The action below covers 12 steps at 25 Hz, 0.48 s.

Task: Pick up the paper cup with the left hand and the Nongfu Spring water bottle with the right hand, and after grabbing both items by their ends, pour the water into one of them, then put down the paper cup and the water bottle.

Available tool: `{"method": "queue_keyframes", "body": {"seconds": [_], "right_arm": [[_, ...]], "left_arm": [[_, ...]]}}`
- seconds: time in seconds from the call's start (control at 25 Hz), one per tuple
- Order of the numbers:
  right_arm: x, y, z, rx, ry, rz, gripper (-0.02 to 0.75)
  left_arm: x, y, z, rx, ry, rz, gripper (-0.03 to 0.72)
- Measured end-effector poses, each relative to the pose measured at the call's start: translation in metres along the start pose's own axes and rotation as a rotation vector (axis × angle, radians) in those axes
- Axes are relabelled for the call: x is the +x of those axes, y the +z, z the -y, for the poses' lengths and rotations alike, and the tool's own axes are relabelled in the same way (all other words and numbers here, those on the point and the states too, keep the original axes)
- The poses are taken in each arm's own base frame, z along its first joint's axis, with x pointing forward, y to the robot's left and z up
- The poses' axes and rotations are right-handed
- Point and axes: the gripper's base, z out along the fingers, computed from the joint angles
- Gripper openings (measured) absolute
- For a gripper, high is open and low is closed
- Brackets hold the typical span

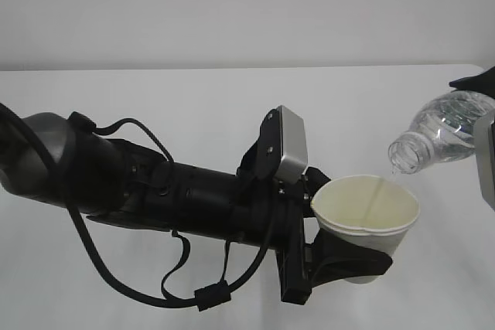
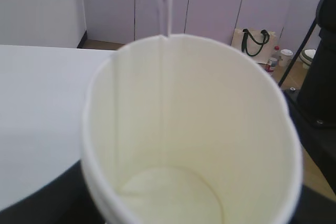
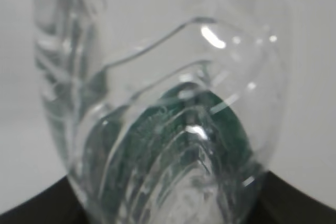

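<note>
The white paper cup (image 1: 370,210) is held off the table, with my left gripper (image 1: 349,259) shut on its lower body. The clear Nongfu Spring water bottle (image 1: 439,130) is tilted mouth-down to the left, just above the cup's right rim. A thin stream of water runs from its neck into the cup. My right gripper (image 1: 483,106) at the right edge is shut on the bottle's base end. In the left wrist view the cup (image 2: 210,129) fills the frame, with the stream falling along its far inner wall. In the right wrist view the ribbed bottle (image 3: 157,103) fills the frame, its green label showing through.
The white table (image 1: 155,106) spreads under both arms, with a plain white wall behind. My bulky left arm (image 1: 139,183) with looping cables lies across the left half. Beyond the table, a bag with green handles (image 2: 254,43) sits on the floor.
</note>
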Motion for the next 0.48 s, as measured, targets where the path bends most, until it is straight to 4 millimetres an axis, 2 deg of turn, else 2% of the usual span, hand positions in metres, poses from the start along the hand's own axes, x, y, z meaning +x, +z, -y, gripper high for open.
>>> {"method": "queue_keyframes", "body": {"seconds": [0.48], "right_arm": [[0.0000, 0.0000, 0.0000, 0.000, 0.000, 0.000, 0.414]], "left_arm": [[0.0000, 0.0000, 0.0000, 0.000, 0.000, 0.000, 0.476]]}}
